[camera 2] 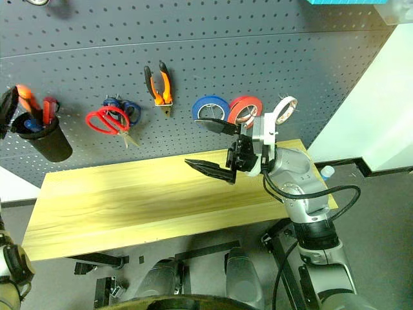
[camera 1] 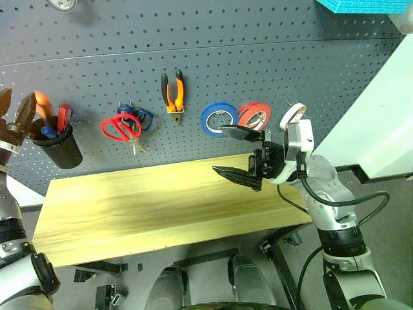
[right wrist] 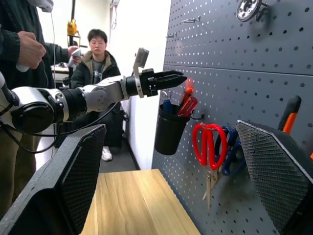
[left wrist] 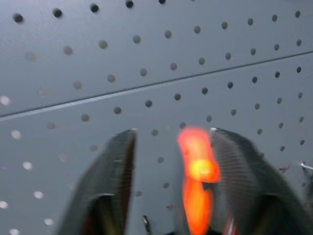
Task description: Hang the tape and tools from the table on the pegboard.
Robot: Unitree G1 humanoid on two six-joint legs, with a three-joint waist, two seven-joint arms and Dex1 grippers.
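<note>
On the dark pegboard (camera 1: 258, 58) hang the red-handled scissors (camera 1: 118, 128), the orange-and-black pliers (camera 1: 173, 92) and, furthest right, the whitish tape (camera 1: 292, 115). The screwdriver (camera 1: 42, 103) stands in a black cup (camera 1: 59, 147) on the board's left, orange handle up. My left gripper (camera 1: 16, 113) is open just left of that handle; in the left wrist view the handle (left wrist: 195, 171) sits beside one finger (left wrist: 234, 166). My right gripper (camera 1: 219, 150) hangs open over the table (camera 1: 129, 206), pointing left, with nothing between its fingers.
Blue-handled scissors (camera 1: 141, 117) hang behind the red ones. A blue roll (camera 1: 218, 119) and a red roll (camera 1: 255, 116) hang left of the tape. A white panel (camera 1: 381, 110) closes off the right side. Two people (right wrist: 98, 58) are beyond the table's left end.
</note>
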